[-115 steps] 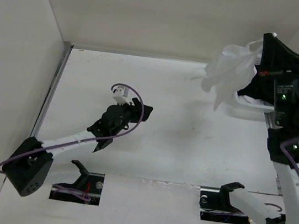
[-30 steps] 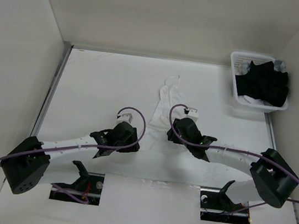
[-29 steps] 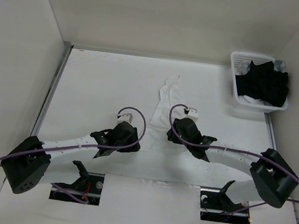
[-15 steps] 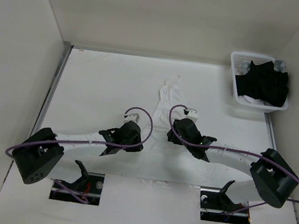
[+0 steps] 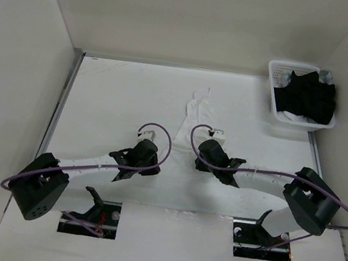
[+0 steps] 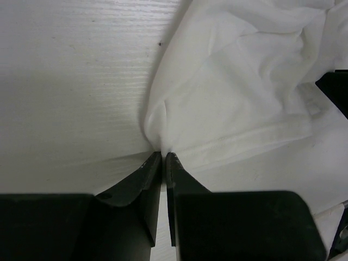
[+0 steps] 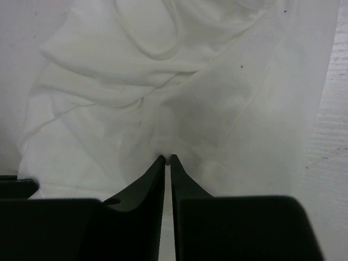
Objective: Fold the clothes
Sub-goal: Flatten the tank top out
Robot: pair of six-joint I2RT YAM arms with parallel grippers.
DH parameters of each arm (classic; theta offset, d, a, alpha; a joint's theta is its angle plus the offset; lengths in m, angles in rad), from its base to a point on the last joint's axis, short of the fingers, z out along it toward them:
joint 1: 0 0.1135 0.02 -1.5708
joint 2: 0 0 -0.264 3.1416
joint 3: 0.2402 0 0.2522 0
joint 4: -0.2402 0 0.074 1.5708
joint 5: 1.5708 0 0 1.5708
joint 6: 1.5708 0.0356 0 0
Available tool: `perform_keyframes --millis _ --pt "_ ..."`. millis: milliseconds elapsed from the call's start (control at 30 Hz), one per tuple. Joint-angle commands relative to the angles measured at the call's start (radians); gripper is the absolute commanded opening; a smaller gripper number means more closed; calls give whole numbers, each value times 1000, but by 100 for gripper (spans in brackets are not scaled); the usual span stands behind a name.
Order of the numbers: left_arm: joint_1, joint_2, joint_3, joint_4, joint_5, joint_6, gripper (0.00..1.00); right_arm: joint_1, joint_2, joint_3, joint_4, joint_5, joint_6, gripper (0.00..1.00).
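Nipping folds of the thin white camisole (image 5: 196, 109), rumpled into a narrow heap at the middle of the table (image 5: 114, 96), with left gripper (image 6: 163, 155) and right gripper (image 7: 167, 158) each closed on cloth, and with straps hard to pick out among creases.

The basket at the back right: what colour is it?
White basket, black garments inside; clearest in the top external view.

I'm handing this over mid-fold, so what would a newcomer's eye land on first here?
The crumpled white top in the middle of the table, with the left gripper and right gripper each pinched shut on its fabric. Next, the white basket of black clothes in the far right corner.
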Motion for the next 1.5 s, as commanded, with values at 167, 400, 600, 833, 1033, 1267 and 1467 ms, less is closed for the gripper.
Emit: perform_keyframes --millis 167,400,600,833,1033,1267,1467 --pt "52 -91 -26 18 -14 32 5 8 -74 2 87 59 11 1" --pt "139 -183 -69 10 -8 37 5 11 -261 -69 4 81 60 0" --pt "231 -284 -110 6 -5 23 4 37 -546 -204 -173 130 223 0" --pt "342 -442 -107 -11 -1 -5 4 89 -826 -304 -529 127 554 0" --pt "336 -467 -158 -17 35 -14 4 220 -777 -287 -622 165 669 37" --pt "350 -545 -190 -60 41 -18 4 272 -621 -288 -421 150 621 55" --pt "406 -582 -188 -63 38 -14 4 127 -555 -282 -153 135 426 55"
